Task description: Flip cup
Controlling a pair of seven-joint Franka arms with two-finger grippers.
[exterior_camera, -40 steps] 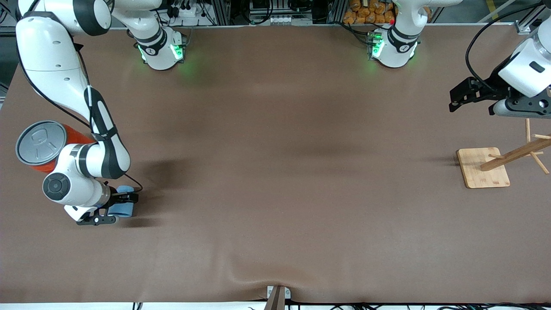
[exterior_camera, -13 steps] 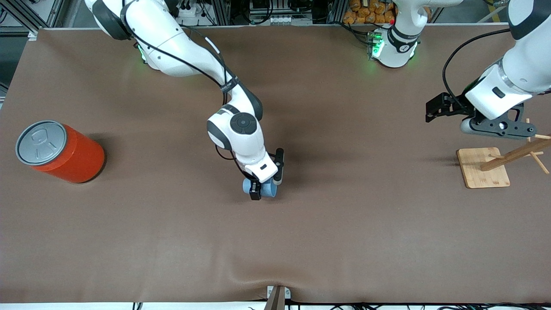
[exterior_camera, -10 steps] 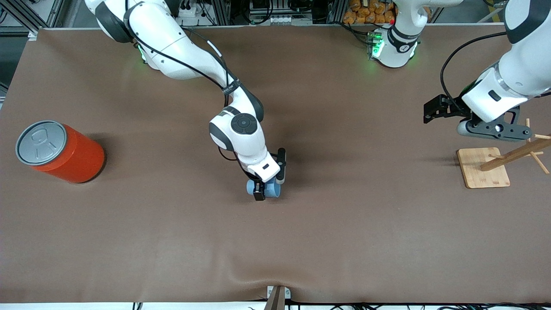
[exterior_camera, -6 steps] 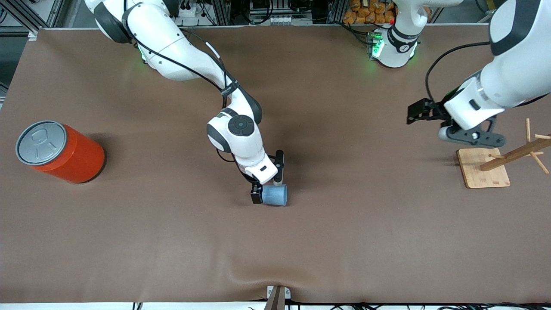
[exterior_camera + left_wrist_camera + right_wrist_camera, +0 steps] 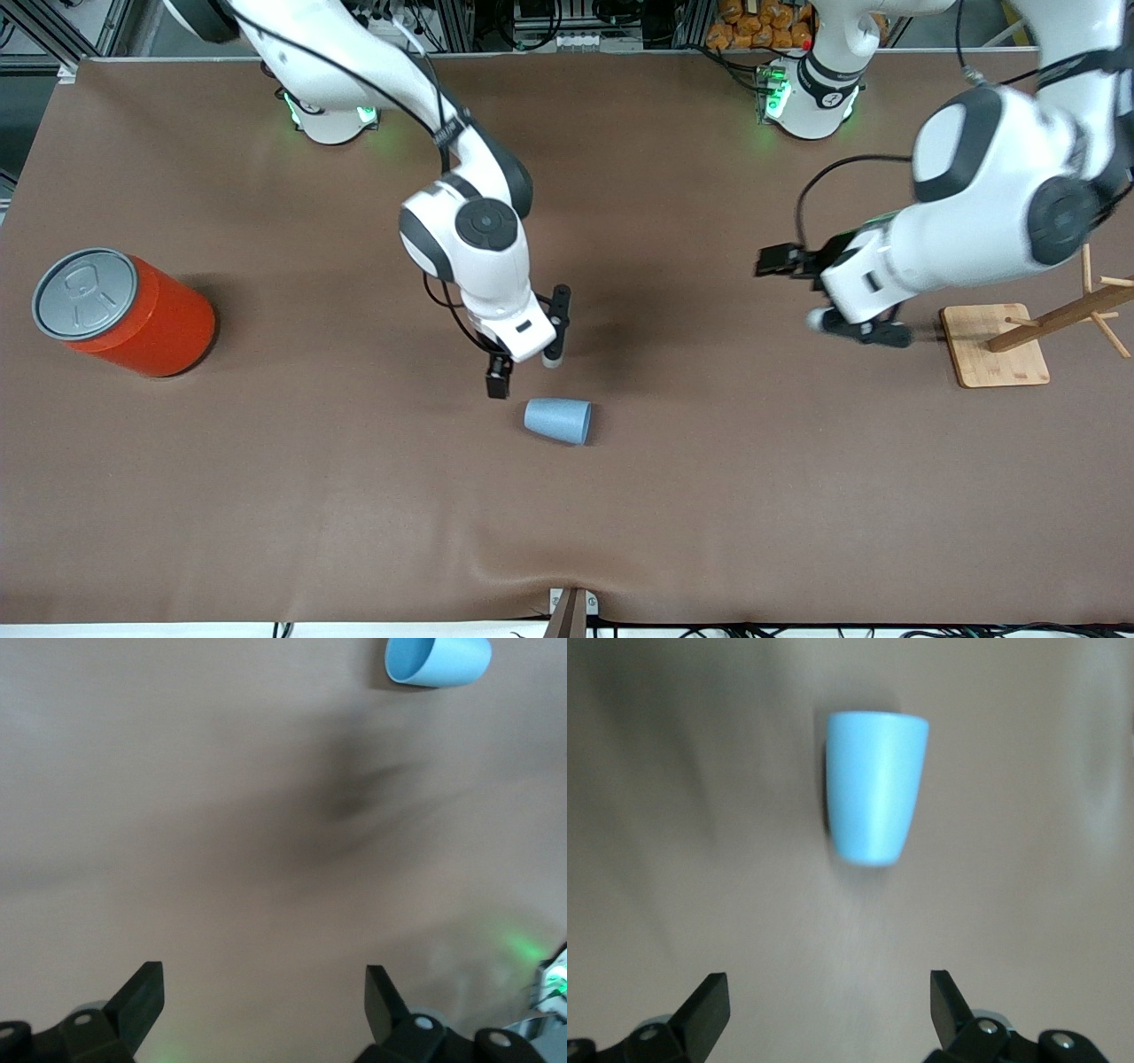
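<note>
Cup [image 5: 558, 420] news first: the little blue cup is out of the right gripper [image 5: 525, 363] now. Half a second ago the right gripper's fingers [image 5: 498, 383] were down beside the cup and touching it. Now they are up and spread wide with nothing in them, and the cup lies on its side on the brown tabletop [image 5: 354, 496], just under and a bit past the fingertips. In the right wrist view the cup [image 5: 876, 787] sits in the middle, out ahead of the two open fingers [image 5: 702, 1010], with bare tabletop between.

The cup is not standing. Its wide mouth points toward the left arm's end of the tabletop, and its small bottom points toward the right arm's end.

The left gripper [image 5: 828, 297] has swung in from the wooden rack [image 5: 1005, 341] and hangs over the tabletop between the rack and the cup. Its fingers [image 5: 142, 1001] are wide open and empty too. In the left wrist view the cup [image 5: 438, 660] shows far ahead of those fingers, open mouth toward them.

So it looks like a hand-over. The right arm laid the cup down, and the left arm may be coming to grab it and stand it up. The flip is not done yet.
</note>
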